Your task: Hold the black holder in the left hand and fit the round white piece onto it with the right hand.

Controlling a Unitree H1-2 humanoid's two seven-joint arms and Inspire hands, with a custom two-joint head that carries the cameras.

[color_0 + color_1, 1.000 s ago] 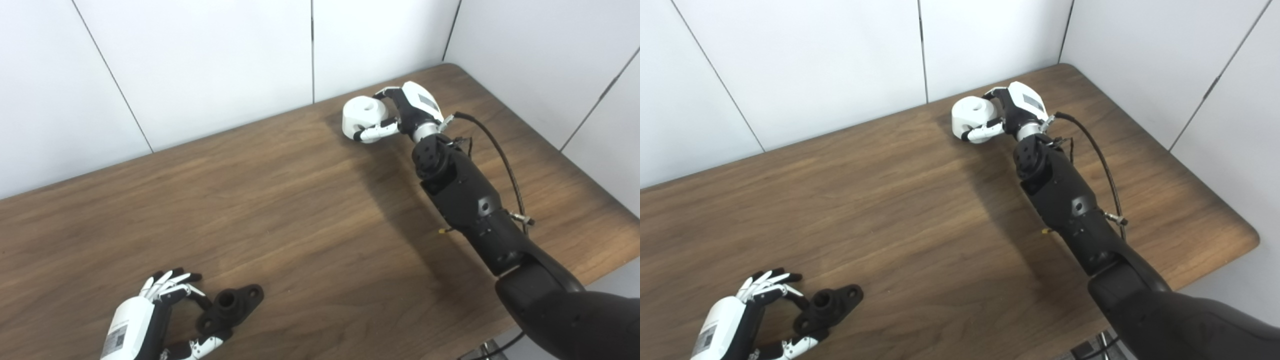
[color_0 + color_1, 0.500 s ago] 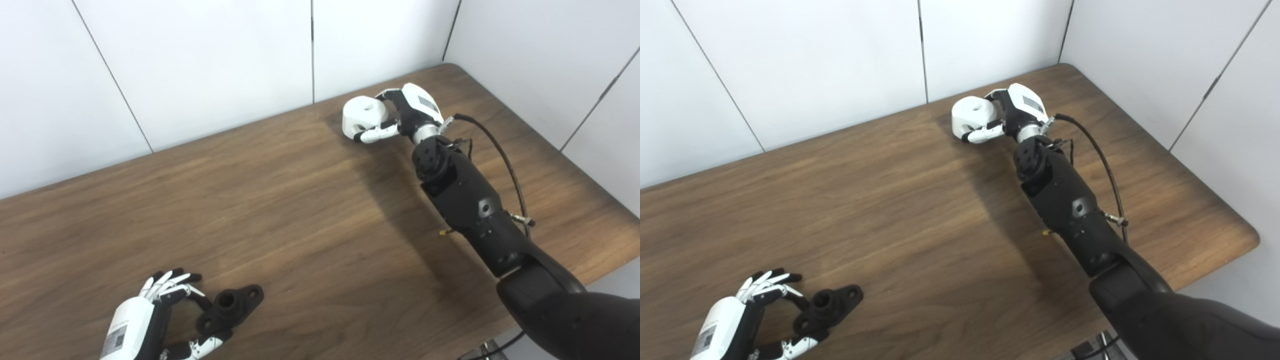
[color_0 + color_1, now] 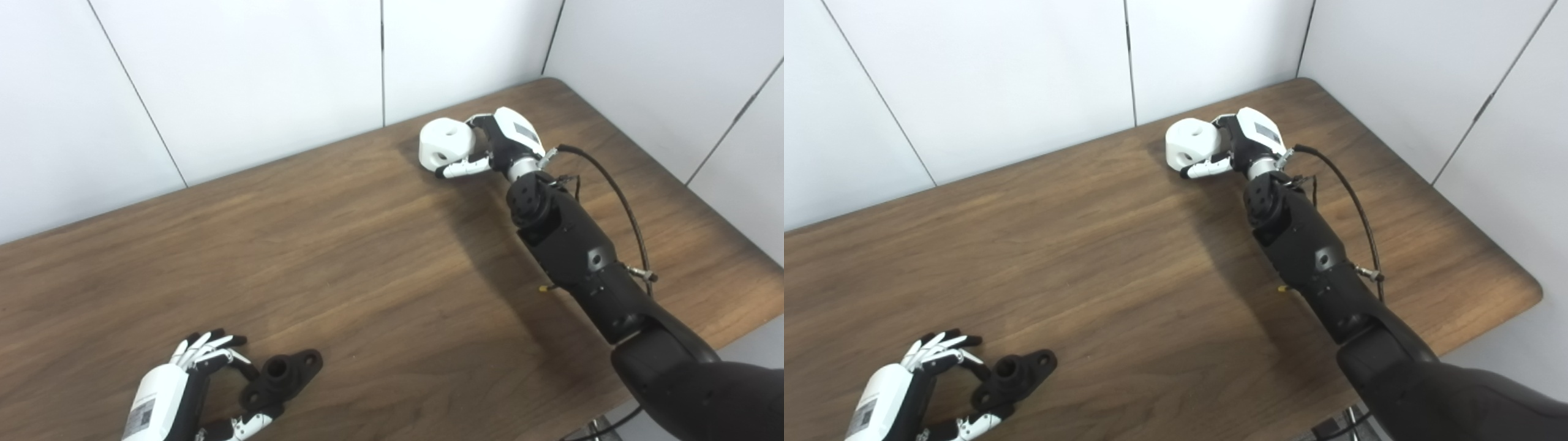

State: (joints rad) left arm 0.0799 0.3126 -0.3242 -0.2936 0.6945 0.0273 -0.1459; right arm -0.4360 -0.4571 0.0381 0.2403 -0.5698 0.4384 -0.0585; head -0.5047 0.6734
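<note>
At the far edge of the wooden counter (image 3: 380,257), our right hand (image 3: 499,144) is wrapped around the round white piece (image 3: 446,143), tilted, contact with the counter unclear. Near the front-left corner the black holder (image 3: 282,376) lies flat; our left hand (image 3: 190,392) curls loosely about its near end, fingers apart, grip uncertain.

A brown wood-grain counter (image 3: 367,257) carries a black holder (image 3: 283,375) near its front-left edge
</note>
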